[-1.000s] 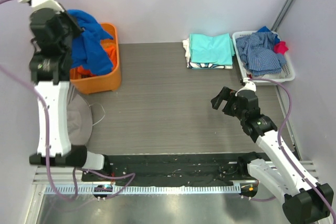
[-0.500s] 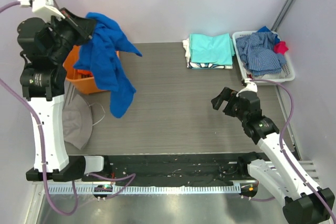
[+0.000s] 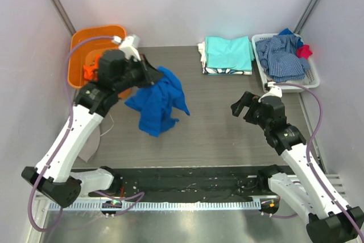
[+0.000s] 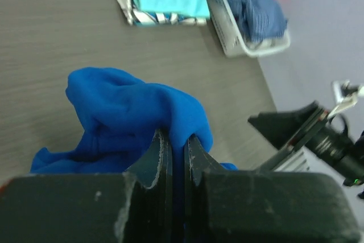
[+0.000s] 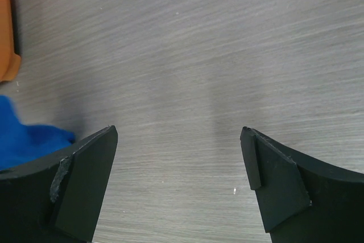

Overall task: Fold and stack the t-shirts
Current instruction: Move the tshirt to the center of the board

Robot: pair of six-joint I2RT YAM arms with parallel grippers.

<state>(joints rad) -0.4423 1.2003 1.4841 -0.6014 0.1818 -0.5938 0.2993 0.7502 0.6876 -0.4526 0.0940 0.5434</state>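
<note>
Left gripper [image 3: 151, 76] pinches a fold of the royal blue t-shirt [image 3: 161, 104], suspending it over the table [image 3: 216, 135] right of the orange bin [image 3: 96, 29], presumably for spreading flat, while the right gripper [image 3: 242, 105] hovers spread wide.

Left arm [image 3: 71, 138] outstretched, jaws clamped; right arm [image 3: 298, 155] raised, jaws wide.

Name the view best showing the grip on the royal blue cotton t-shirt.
Left wrist: left fingers pinch the royal blue cotton t-shirt close up. Top external shows it hanging bunched; right wrist, just its edge.
</note>
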